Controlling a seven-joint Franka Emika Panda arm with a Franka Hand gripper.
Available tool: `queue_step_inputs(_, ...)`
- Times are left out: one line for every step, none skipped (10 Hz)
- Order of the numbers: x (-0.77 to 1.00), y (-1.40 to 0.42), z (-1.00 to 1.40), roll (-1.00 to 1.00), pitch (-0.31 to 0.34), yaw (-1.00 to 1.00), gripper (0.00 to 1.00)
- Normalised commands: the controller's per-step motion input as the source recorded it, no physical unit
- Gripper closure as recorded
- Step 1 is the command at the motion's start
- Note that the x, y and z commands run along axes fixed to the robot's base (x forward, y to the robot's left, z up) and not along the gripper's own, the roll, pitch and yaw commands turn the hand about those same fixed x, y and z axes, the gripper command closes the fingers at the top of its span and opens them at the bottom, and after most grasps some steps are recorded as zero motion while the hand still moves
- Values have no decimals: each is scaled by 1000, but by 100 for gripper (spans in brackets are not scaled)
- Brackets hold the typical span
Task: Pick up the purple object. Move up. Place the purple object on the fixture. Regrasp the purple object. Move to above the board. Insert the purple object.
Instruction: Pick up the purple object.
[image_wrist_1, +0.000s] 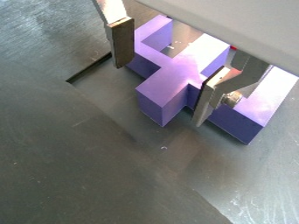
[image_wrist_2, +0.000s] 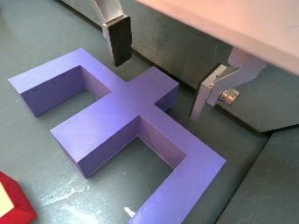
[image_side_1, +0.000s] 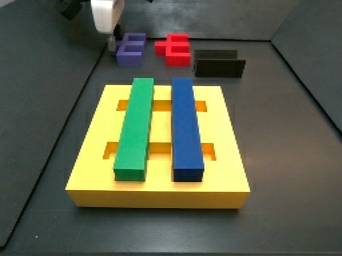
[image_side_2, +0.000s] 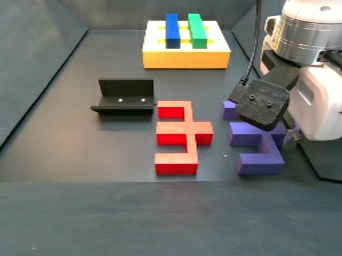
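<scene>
Dark grey floor, purple notched blocky piece (image_wrist_2: 117, 109) lying flat beside the red notched block (image_side_2: 177, 135). Jaws (image_wrist_2: 163, 68) open, holding nothing, fingers (image_wrist_1: 121, 42) straddling its middle bar. Risk: off-centre closing twists the piece or nudges it toward red.

The purple notched blocky plastic piece (image_wrist_2: 122, 109) looks smooth and matt; the tool (image_wrist_2: 163, 74) straddling it has flat, brushed silver metal fingers (image_wrist_2: 208, 94) with dull dark pads; the dark grey floor (image_wrist_1: 82, 166) beneath the piece shows fine scratches and faint sheen.
</scene>
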Motion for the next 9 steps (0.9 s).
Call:
queue_step_inputs(63,-137,-11,0,23,0,0)
queue_step_inputs(0,-54,0,0,0,0,0)
queue_step_inputs(0,0,-43,0,0,0,0)
queue_step_inputs(0,0,-366,-41,-106,0,0)
queue_step_inputs(-111,49,-497,-59,-191,0,0)
queue_step_inputs(-77,69,-569,-113,-211,0,0)
queue_step_inputs(0,106,-657,-143,-216,0,0)
queue_step_inputs(0,83,-631,-164,-171,0,0)
queue_step_inputs(0,74,-494,-157,-91,0,0)
